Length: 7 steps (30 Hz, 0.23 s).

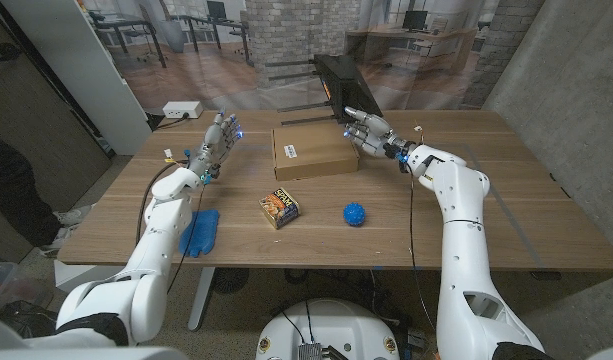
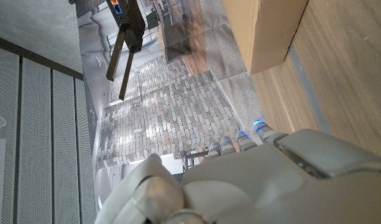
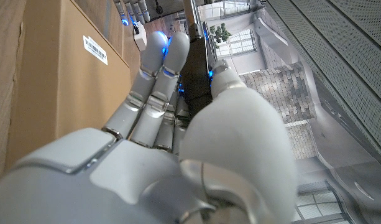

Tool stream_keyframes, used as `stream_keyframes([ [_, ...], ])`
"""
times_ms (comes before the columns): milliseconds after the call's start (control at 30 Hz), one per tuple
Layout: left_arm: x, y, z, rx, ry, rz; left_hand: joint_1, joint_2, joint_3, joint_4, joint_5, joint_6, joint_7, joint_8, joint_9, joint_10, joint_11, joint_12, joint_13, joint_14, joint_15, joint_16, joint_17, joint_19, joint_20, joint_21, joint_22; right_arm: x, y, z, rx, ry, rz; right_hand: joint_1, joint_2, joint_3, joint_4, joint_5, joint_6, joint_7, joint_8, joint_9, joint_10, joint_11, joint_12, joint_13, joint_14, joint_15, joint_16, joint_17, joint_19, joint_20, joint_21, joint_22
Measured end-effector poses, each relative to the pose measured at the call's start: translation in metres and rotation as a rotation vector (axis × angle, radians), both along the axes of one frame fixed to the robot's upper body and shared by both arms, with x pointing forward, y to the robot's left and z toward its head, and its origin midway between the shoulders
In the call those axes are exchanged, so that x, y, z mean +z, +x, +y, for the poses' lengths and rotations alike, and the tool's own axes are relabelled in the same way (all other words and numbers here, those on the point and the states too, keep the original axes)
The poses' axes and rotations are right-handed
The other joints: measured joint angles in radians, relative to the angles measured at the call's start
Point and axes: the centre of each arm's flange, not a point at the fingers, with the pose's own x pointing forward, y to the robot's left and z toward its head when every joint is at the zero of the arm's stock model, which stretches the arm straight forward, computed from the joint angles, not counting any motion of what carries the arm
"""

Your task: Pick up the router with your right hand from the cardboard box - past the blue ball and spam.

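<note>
Wooden counter [image 1: 466, 235] in an office, with a robot grasping a router.
Right robot hand [image 1: 371, 133] grips the black, slab-like router [image 1: 343, 83], tilted up just above the cardboard box [image 1: 311, 152]; lifting seems under way; next it needs carrying clear; blue ball [image 1: 355, 214] and spam tin [image 1: 280, 207] sit nearer; left robot hand [image 1: 215, 145] hovers open, holding nothing.

Your head view looks down from high over the cardboard box [image 1: 313, 152]. Both wrist views sit close behind their hands, sharing that box.
</note>
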Motion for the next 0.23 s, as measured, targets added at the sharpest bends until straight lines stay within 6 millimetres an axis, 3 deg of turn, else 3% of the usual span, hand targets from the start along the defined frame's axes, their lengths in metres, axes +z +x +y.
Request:
stream_keyframes([
  [233,-0.0011,-0.0004,0.0009,-0.010,0.012,0.004,0.000,0.000,0.000,0.000,0.000,0.000,0.000,0.000,0.000,0.000,0.000,0.000,0.000,0.000,0.000,0.000,0.000,0.000,0.000,-0.007,0.000,0.0011,-0.0044,-0.0025,-0.025,0.012,-0.018,0.000,0.000,0.000,0.000,0.000,0.000,0.000,0.000,0.000,0.000,0.000,0.000,0.001,0.000,0.000,-0.001,0.000,-0.004,0.004,0.014,-0.005],
])
